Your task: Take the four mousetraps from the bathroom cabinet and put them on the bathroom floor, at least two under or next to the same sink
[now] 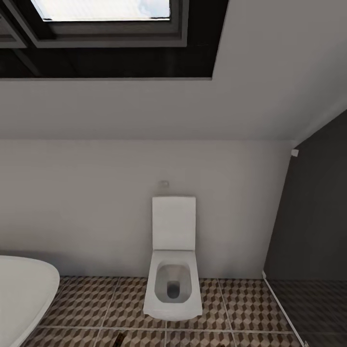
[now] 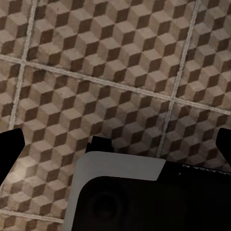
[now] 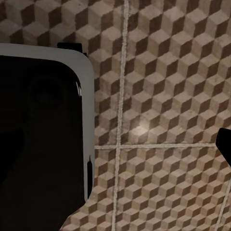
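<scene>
Below, bathroom floor (image 2: 120,57) lies beneath, seemingly clear of, left hand (image 2: 118,144).

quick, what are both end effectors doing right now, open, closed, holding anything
Left end effector: open, fingers wide apart at the frame edges, nothing between them, above the bathroom floor.
Right end effector: cannot be told; one fingertip shows above the tiles.

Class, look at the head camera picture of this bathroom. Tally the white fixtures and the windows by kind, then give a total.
Toilet: 1
Bathtub (partly in frame): 1
Window (skylight): 1
Total: 3
</scene>
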`<state>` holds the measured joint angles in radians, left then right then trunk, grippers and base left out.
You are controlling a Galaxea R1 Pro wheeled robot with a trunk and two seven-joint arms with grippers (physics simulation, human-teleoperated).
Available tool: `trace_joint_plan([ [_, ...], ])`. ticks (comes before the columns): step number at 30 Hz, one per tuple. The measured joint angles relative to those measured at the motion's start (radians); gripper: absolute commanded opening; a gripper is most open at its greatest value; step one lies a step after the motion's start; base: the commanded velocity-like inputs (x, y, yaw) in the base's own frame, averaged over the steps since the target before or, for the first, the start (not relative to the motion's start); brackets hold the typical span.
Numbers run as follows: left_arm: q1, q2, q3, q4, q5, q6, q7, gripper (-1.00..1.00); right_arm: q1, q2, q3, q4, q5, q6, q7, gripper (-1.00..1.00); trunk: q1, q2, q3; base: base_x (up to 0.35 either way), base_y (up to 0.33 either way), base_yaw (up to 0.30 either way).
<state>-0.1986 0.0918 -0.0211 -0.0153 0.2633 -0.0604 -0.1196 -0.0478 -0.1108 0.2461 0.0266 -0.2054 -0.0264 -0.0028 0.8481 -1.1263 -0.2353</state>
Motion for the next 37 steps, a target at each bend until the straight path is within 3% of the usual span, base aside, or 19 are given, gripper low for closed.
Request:
trace_joint_plan([
  [37, 0.0, 0.0, 0.001, 0.0, 0.002, -0.001, 0.0, 1.0, 0.0, 0.0, 0.0, 0.0, 0.0, 0.0, 0.0, 1.0, 0.0, 0.0, 0.0, 0.0, 0.0, 0.0],
])
